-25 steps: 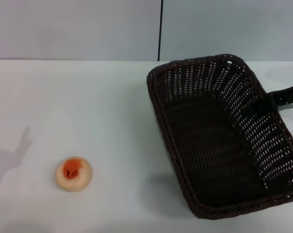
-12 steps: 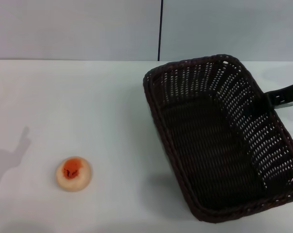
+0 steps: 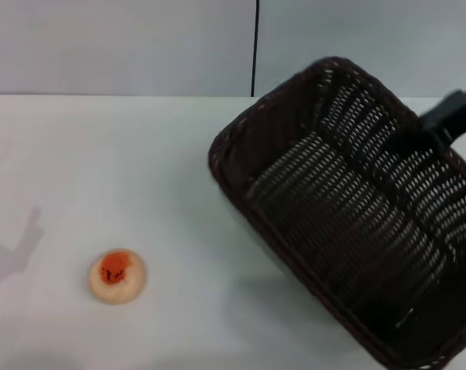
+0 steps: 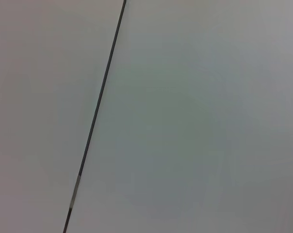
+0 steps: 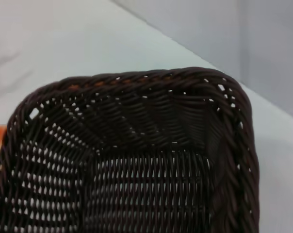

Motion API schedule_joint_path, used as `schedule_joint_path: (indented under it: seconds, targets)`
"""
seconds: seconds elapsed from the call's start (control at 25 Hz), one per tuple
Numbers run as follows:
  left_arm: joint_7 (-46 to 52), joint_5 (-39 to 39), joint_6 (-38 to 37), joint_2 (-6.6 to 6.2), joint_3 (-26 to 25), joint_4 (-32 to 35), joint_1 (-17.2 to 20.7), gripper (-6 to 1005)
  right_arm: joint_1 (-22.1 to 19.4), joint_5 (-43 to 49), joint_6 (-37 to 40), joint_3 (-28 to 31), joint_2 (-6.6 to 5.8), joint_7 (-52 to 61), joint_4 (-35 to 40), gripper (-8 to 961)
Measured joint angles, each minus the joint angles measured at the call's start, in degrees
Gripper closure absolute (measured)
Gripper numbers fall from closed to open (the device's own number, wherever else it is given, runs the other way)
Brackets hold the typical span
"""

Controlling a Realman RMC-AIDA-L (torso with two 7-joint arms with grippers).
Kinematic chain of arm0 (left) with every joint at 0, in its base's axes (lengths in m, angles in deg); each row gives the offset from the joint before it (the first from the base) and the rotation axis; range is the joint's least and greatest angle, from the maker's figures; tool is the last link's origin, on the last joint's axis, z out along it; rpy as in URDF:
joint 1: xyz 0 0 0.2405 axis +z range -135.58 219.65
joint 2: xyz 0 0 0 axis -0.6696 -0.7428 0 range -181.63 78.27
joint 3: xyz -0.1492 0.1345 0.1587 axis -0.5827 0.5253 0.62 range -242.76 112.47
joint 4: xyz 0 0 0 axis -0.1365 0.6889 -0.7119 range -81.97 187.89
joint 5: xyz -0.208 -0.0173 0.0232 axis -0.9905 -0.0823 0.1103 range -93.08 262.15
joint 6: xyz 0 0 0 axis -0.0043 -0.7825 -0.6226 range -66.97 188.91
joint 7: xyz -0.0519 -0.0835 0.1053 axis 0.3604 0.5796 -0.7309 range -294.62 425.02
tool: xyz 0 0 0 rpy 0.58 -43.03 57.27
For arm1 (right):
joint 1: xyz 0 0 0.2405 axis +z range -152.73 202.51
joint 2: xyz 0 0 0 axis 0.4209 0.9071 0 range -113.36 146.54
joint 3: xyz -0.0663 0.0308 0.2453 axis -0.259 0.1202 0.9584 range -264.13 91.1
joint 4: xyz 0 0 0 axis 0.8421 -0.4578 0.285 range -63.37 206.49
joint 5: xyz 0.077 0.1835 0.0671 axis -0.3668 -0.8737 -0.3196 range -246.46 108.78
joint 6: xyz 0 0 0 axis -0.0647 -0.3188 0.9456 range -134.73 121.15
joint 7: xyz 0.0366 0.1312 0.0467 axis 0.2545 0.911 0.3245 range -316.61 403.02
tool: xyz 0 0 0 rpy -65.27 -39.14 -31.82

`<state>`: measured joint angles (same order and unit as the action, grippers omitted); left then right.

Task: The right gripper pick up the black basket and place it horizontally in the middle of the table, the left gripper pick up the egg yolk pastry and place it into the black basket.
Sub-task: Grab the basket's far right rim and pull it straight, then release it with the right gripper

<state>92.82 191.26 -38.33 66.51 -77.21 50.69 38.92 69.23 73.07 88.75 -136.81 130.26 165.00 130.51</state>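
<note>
The white tabletop [image 3: 140, 162] fills most of the head view, with a pale wall behind it split by a thin dark vertical seam [image 3: 255, 46]. The left wrist view shows only that wall and the seam.

The black basket [image 3: 349, 216] takes up the right side of the tabletop, skewed so that its long sides run diagonally, one short end toward the middle and back, the other toward the near right edge. It appears tilted, its interior turned toward the camera. In the right wrist view its braided rim [image 5: 137, 80] and open-weave walls fill the picture.

The right hand [image 3: 449, 114] sits at the basket's far right rim, pinching the wicker edge there.

The egg yolk pastry [image 3: 117, 275] rests on the near left of the tabletop, well apart from the basket, orange-red patch facing up.

The left hand does not show in any view.
</note>
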Motion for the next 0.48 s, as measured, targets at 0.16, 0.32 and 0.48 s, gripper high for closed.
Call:
schedule_joint_path:
  seconds: [0.16, 0.32, 0.48]
  targets:
    - [-0.1, 0.2, -1.3, -0.03, 0.2, 0.0, 0.9, 183, 3.4, -2.6, 3.6, -0.2, -1.02, -7.5, -0.9, 806]
    - [-0.3, 0.4, -3.7, 0.0, 1.4, 0.1, 2.9, 184, 6.6, -2.9, 5.2, -0.6, -0.65, -14.8, -3.5, 807]
    - [-0.4, 0.5, -4.4, 0.05, 2.3, 0.1, 4.1, 185, 8.6, -2.8, 4.9, -4.1, 0.5, -21.0, -5.2, 808]
